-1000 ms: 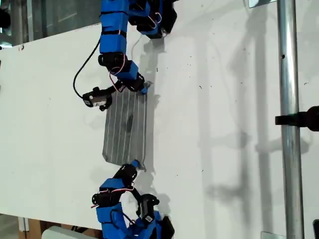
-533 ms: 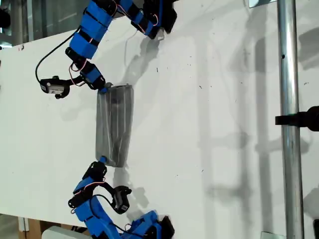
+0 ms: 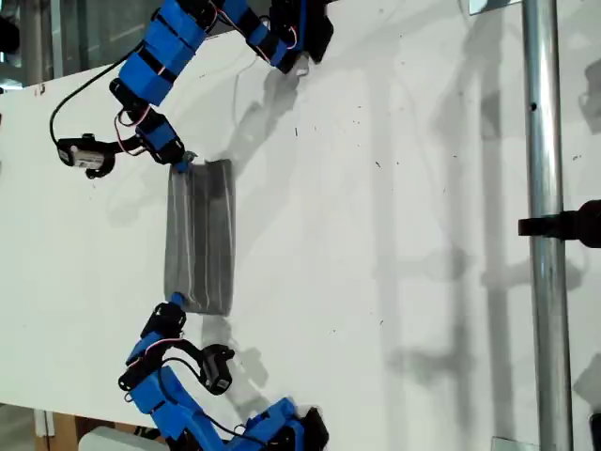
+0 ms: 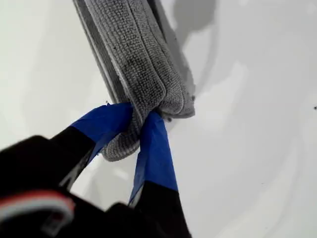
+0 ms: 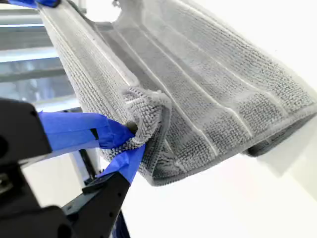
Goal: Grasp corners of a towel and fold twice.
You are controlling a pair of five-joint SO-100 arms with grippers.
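Note:
The towel, grey with fine pale stripes, lies as a narrow doubled strip on the white table, left of centre in the exterior view. My first gripper is shut on its upper corner in that view; up close, my first gripper pinches the bunched layers of the towel. My second gripper is shut on the lower corner. In its own view my second gripper clamps a curled corner, and the towel stretches away, partly lifted, toward my first gripper.
A vertical metal pole with a black clamp stands at the exterior view's right. Both arm bases and their cables sit at that view's top and bottom. The table's edge runs along the exterior view's upper left.
Both grippers swung toward the exterior view's left, carrying the towel's edge with them. The wide flat cloth has become a narrower doubled strip lying further left.

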